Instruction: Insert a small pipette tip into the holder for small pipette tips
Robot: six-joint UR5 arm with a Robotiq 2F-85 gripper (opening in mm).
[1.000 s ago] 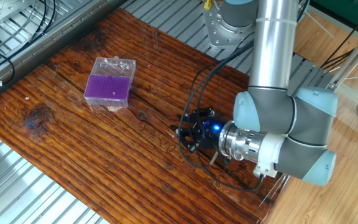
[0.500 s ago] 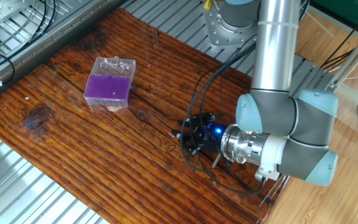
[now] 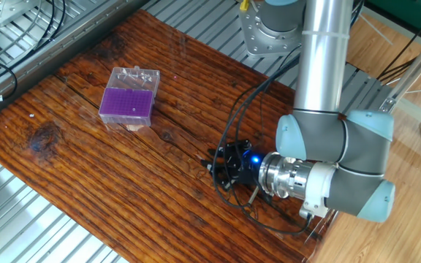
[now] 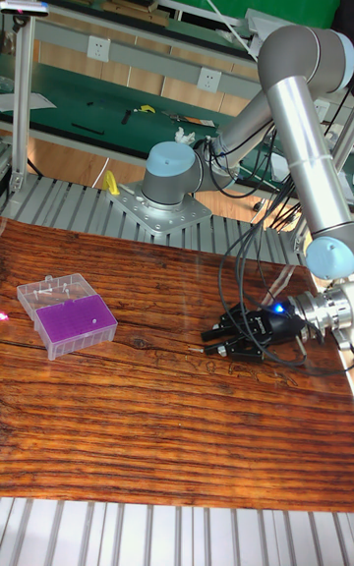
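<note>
The holder for small pipette tips (image 3: 127, 104) is a clear box with a purple dotted top, standing on the wooden table at the left; it also shows in the tall fixed view as the holder (image 4: 75, 321). My gripper (image 3: 212, 164) lies almost level, low over the wood at the right, far from the holder, with its black fingers pointing left. In the tall fixed view the gripper (image 4: 211, 343) shows a narrow gap between its fingers. The small pipette tip can just be made out past the fingertips; I see nothing between the fingers.
Black cables (image 3: 232, 117) loop from the arm over the table behind the gripper. The arm's base (image 4: 169, 191) is bolted at the back. Metal slats (image 3: 20, 219) border the wooden top (image 3: 108, 175).
The wrist and gripper have shifted slightly toward the front right of the table and a little lower. The holder has not moved.
</note>
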